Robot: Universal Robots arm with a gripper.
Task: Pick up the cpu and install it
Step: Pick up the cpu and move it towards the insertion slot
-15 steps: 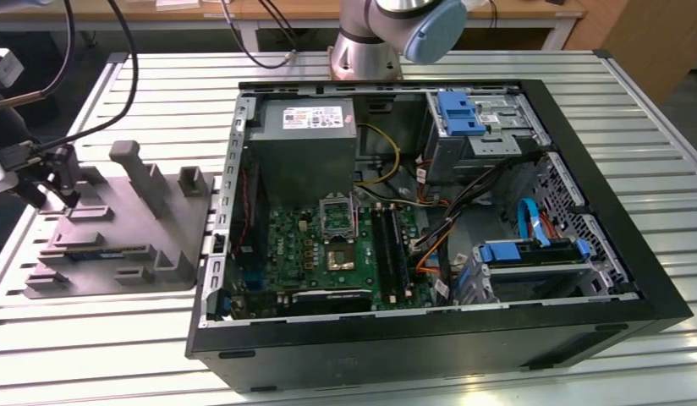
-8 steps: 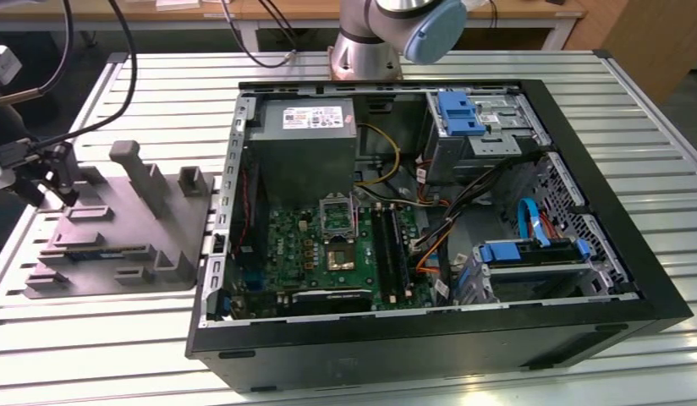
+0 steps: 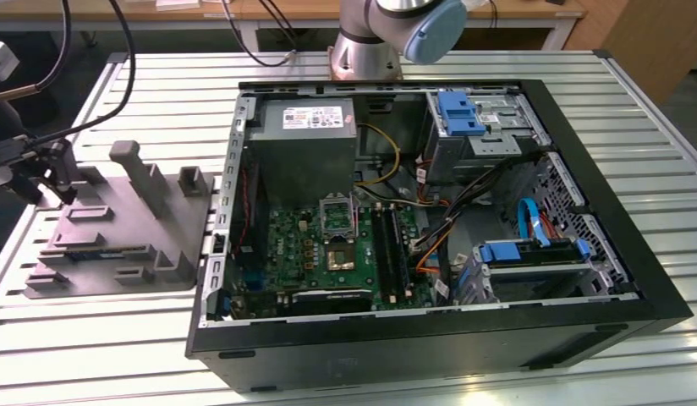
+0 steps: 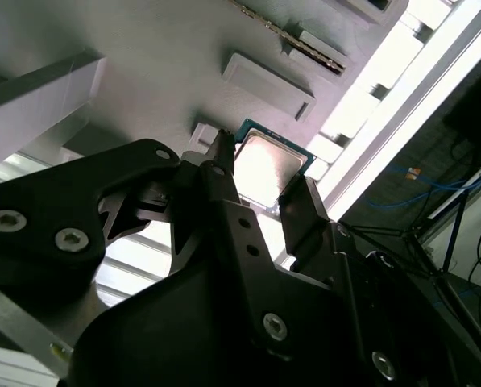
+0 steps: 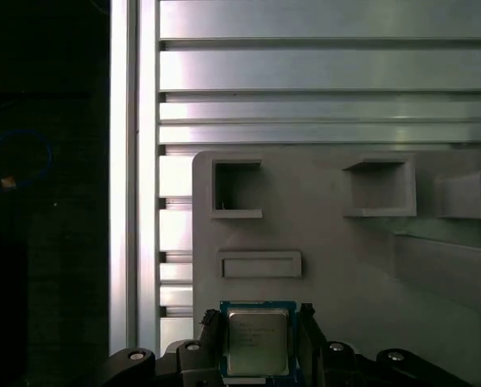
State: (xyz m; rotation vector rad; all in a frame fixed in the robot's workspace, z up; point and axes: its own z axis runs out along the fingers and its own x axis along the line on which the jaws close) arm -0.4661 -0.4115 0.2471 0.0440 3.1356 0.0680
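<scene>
Silver-topped cpu (image 5: 256, 343) sits pinched by its edges in your gripper (image 3: 52, 196), at the exterior view's left above the grey tray (image 3: 95, 283); likely sparing its underside.

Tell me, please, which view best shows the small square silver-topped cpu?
The first wrist view: the small square silver-topped cpu faces the camera, metal top and edging plain. In the second wrist view it is tilted, glare-washed and partly hidden by the black hand. In the exterior view it is too small to tell.
</scene>
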